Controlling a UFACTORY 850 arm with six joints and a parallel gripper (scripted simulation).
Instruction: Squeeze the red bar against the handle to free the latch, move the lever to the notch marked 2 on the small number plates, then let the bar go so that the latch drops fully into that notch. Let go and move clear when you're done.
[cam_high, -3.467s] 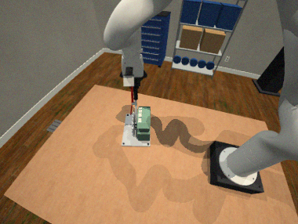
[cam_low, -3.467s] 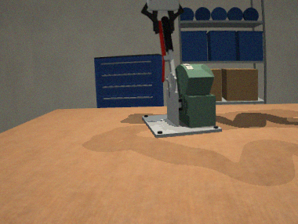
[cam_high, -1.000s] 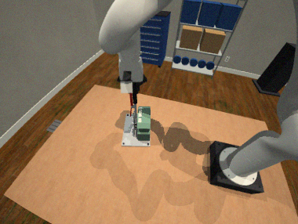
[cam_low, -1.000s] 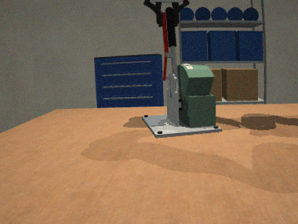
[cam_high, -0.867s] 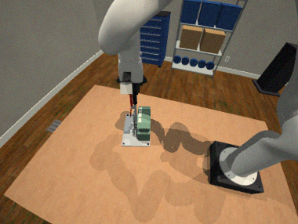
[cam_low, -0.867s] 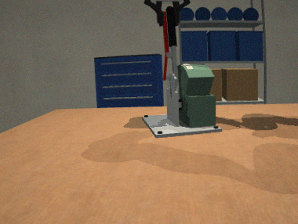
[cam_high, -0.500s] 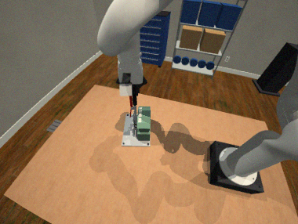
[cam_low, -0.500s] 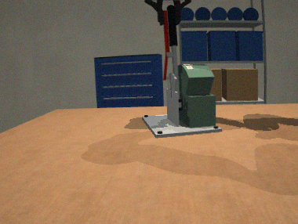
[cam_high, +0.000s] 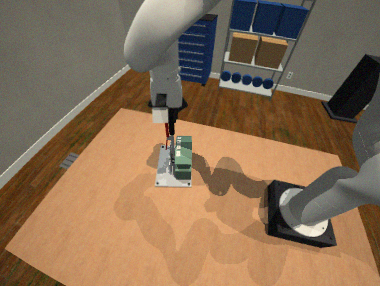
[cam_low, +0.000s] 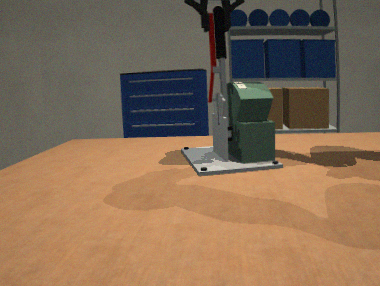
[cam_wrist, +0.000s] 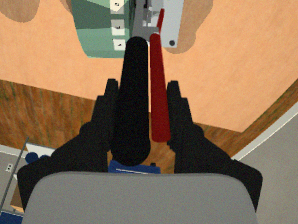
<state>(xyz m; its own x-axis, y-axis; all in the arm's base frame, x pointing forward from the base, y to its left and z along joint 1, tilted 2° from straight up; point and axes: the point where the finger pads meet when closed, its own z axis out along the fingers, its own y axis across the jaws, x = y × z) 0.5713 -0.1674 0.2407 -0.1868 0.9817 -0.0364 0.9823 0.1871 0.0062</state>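
So right now my gripper (cam_wrist: 142, 93) is clamped around the top of the lever, pinching the red bar (cam_wrist: 158, 90) flat against the black handle (cam_wrist: 133, 103). From the wrist view the two sit side by side and touching between my fingers, so I'd call the squeeze step done and the latch most likely lifted, though I can't actually see the latch itself from any angle.

Moving outward, the lever runs down from my grip to the grey bracket (cam_low: 220, 131), which stands on a small metal base plate (cam_low: 200, 162) next to the green housing (cam_low: 252, 122). In the side view the lever looks close to upright, maybe leaning a touch away from the green block at the top. The little white number plates (cam_wrist: 117, 0) run in a row along the edge of the green housing, and the lower end of the lever lines up somewhere among them, but the digits are too small for me to read. So I honestly can't say whether I'm at notch 2 or not.

What's left, as far as I can judge: get or confirm the lever at 2, then open up so the bar springs back and the latch drops in. All of this sits on the tan table (cam_high: 75, 215), well apart from my base (cam_high: 272, 227).
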